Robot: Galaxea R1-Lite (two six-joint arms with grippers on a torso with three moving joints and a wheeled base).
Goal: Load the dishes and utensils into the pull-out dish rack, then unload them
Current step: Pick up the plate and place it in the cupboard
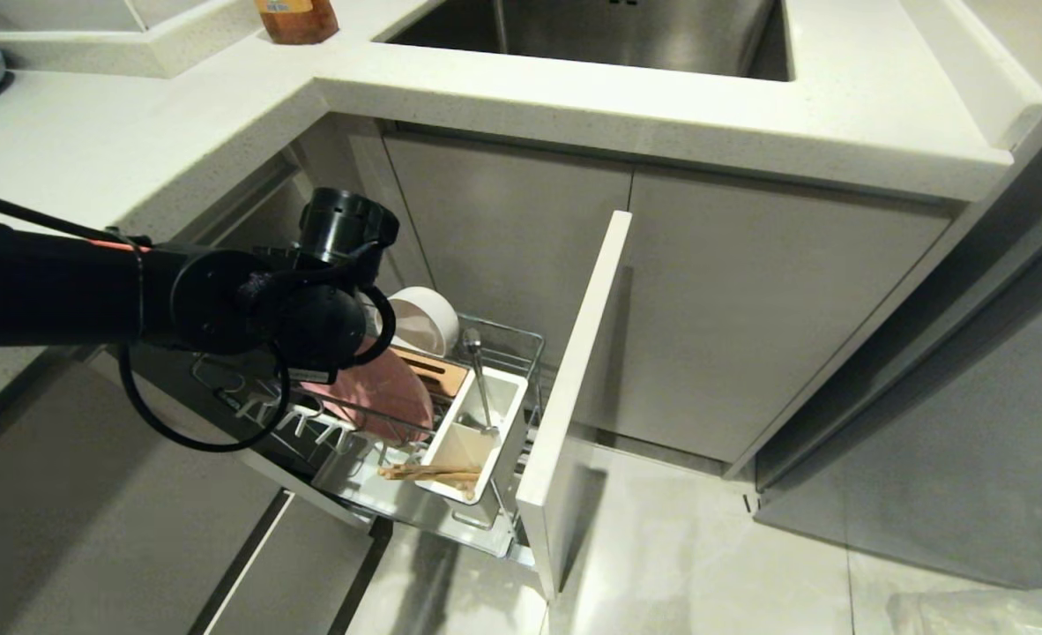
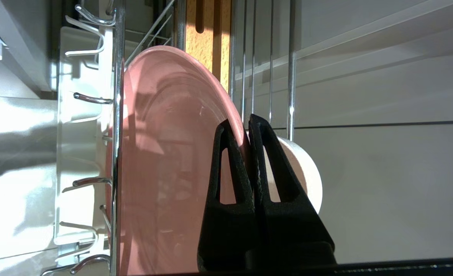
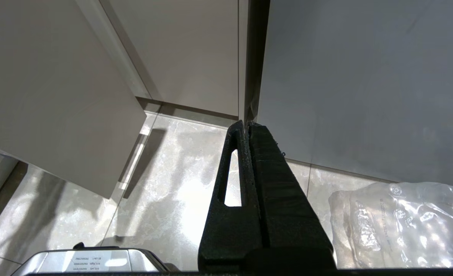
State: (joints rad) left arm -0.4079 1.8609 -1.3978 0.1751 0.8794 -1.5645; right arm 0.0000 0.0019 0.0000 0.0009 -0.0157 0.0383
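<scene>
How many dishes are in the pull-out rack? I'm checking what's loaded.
2: a pink plate on edge among the wires, gripped by the left end effector, and a white bowl behind it. The arm may hide others.

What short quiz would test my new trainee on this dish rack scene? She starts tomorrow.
1. True or false: the left gripper is shut on the rim of the pink plate.
2. What stands upright in the white utensil box: A) the metal spoon, B) a fork, C) a knife?
3. Where is the right gripper?

Key:
1. True; the fingers pinch the plate's edge, with the white bowl just behind.
2. A; the chopsticks lie across the box's near end.
3. Parked over the floor, shut, holding nothing.
</scene>
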